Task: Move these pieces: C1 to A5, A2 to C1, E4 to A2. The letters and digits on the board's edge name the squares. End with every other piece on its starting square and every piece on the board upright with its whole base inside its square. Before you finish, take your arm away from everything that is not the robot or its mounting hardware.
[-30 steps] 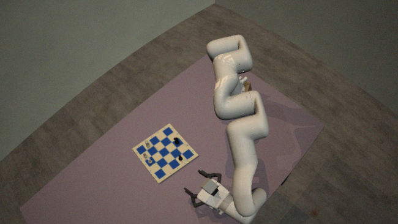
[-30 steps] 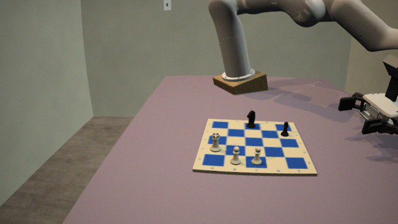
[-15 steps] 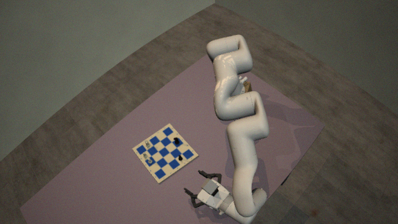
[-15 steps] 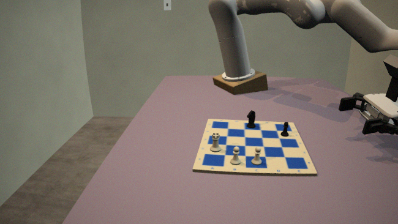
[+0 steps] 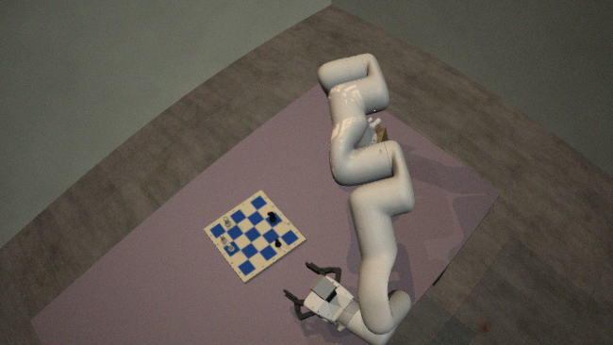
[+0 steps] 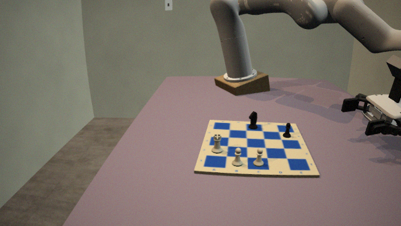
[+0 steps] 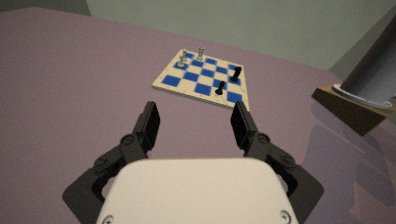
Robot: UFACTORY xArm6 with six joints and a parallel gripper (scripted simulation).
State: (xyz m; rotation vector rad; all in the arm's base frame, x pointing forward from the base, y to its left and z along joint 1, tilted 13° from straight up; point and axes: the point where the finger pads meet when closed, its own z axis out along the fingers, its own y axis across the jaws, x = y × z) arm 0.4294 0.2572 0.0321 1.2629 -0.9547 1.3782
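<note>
Gripper (image 7: 195,120) fully open, holding nothing, off the board's (image 6: 311,162) right edge, partly cut off in the exterior view. Five pieces upright on board; edge lettering too small to read, squares unconfirmed.

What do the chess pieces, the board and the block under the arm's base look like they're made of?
The pale pieces, such as the rook, and the black ones, such as the knight, look like smooth moulded plastic, though painted wood is possible. The board looks like a thin matt panel, cream with blue squares printed on. The base block is plain brown, probably wood.
</note>
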